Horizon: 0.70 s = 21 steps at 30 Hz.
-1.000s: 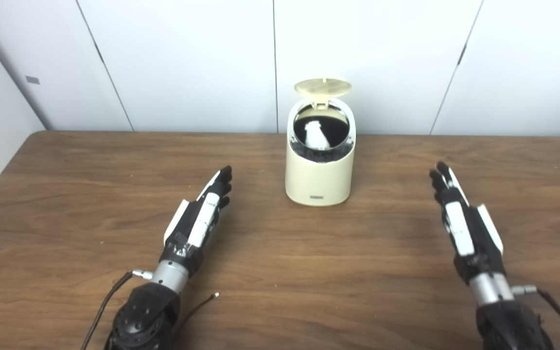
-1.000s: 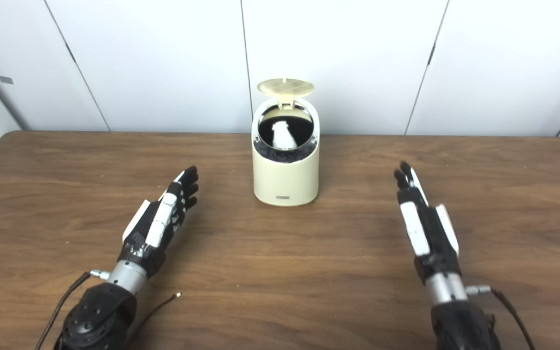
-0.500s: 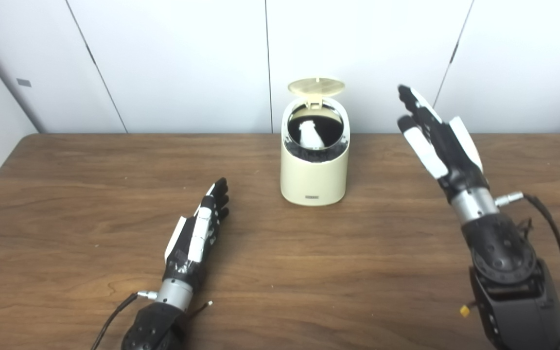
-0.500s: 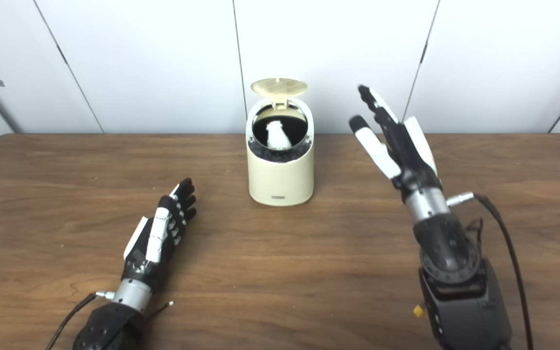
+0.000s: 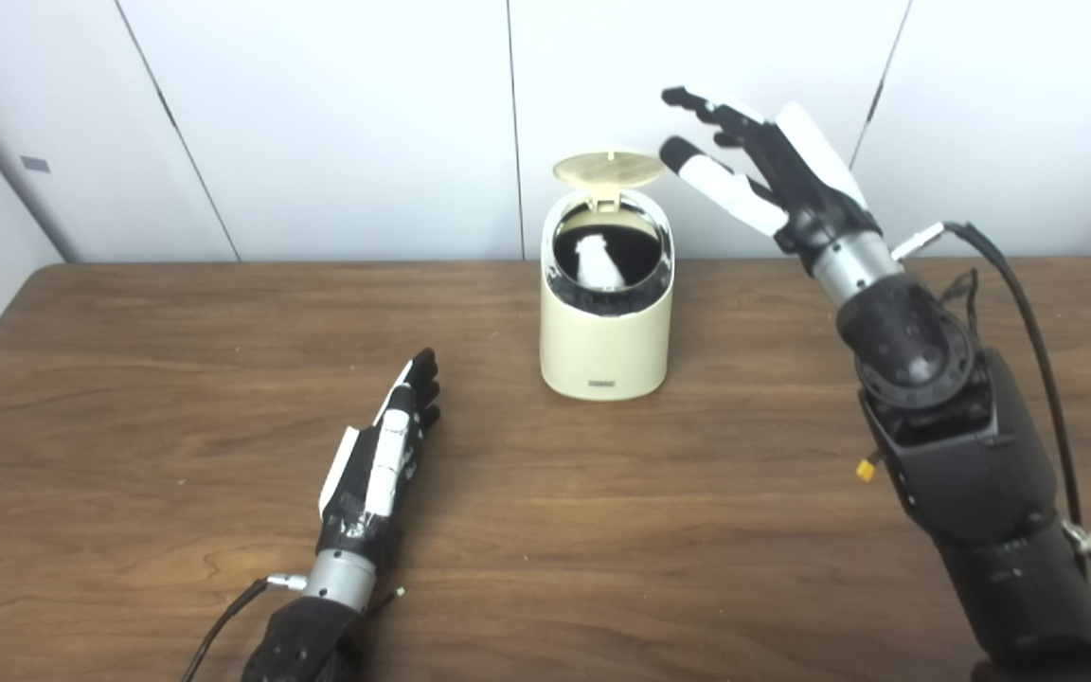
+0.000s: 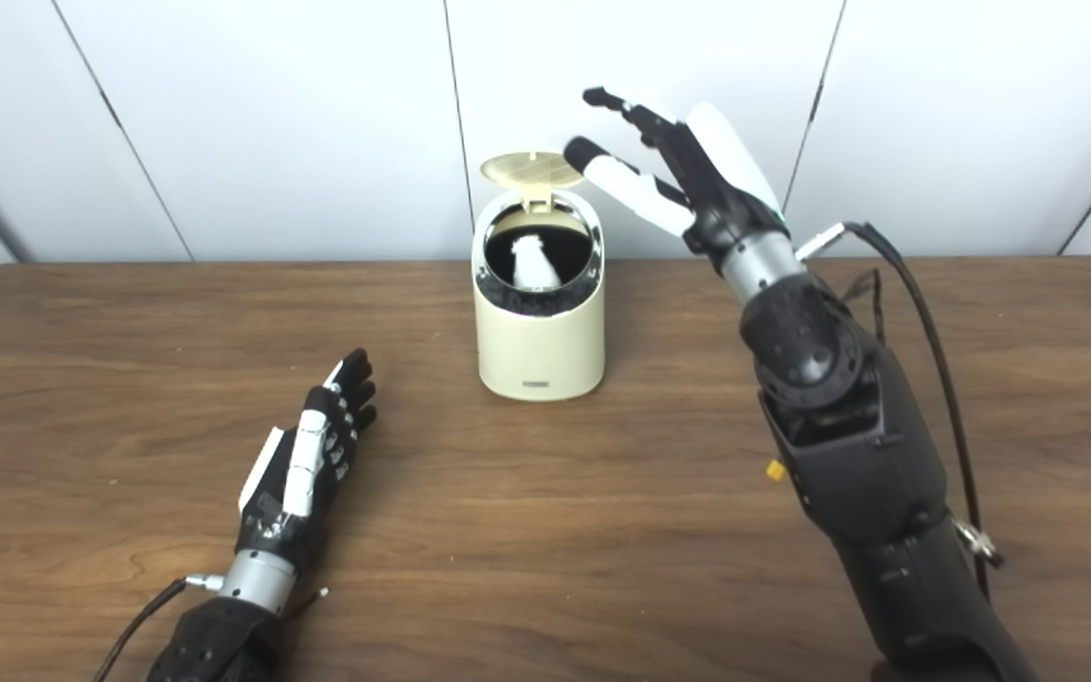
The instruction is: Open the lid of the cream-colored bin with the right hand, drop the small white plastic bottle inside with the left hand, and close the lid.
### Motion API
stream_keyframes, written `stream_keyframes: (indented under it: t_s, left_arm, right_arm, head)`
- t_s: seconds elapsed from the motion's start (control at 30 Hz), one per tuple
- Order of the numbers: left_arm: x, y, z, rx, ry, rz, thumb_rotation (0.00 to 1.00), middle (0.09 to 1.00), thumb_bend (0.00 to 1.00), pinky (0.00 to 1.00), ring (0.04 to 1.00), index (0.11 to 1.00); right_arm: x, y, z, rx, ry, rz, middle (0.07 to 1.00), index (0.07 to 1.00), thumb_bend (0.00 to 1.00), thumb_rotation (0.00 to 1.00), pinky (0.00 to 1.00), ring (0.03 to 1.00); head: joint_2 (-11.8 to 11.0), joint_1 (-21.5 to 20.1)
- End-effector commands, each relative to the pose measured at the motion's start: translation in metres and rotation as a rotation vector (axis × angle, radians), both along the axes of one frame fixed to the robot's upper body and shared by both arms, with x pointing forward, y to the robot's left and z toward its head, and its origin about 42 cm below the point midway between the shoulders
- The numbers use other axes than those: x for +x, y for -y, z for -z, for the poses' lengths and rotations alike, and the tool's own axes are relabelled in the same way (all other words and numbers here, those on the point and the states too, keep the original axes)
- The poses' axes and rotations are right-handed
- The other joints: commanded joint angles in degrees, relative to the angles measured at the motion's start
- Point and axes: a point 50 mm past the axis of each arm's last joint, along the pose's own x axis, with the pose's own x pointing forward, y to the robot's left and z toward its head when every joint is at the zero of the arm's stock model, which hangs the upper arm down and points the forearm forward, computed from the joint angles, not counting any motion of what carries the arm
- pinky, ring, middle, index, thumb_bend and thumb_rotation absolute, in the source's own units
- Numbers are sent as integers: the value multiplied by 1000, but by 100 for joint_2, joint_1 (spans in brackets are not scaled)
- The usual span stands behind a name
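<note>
No text can be read anywhere. The bin (image 5: 605, 341) bears a small dark label low on its front, too blurred to make out.

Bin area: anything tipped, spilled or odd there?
Nothing stands out. The cream bin stands upright with its lid raised, the white bottle inside. Right hand hovers open beside the lid; left hand is held open above the table.

Table (image 5: 129, 398) wood-grain, matt; bin (image 5: 605, 346) smooth cream plastic, slight sheen
</note>
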Motion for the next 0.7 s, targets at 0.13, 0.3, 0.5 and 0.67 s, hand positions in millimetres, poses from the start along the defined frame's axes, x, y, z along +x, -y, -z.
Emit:
stream_keyframes:
  t_s: [0.13, 0.3, 0.5, 0.67]
  left_arm:
    - [2, 3, -1, 16, -1, 4, 1000, 1000, 654, 1000, 1000, 1000]
    - [2, 4, -3, 7, -3, 3, 1000, 1000, 653, 1000, 1000, 1000]
    - [1, 4, -4, -4, 4, 9, 1000, 1000, 645, 1000, 1000, 1000]
    - [0, 5, -5, -36, 31, 18, 1000, 1000, 688, 1000, 1000, 1000]
  right_arm:
    - [6, -14, -34, -108, 112, -12, 951, 808, 611, 1000, 895, 963]
    - [9, -19, -35, -128, 91, -5, 983, 755, 691, 1000, 969, 996]
    - [9, -21, -35, -157, 71, -16, 993, 727, 693, 1000, 1000, 1000]
    - [9, -19, -31, -165, 61, -18, 992, 705, 662, 1000, 1000, 1000]
  head:
    - [11, -12]
    - [16, -4]
    - [19, 4]
    - [14, -3]
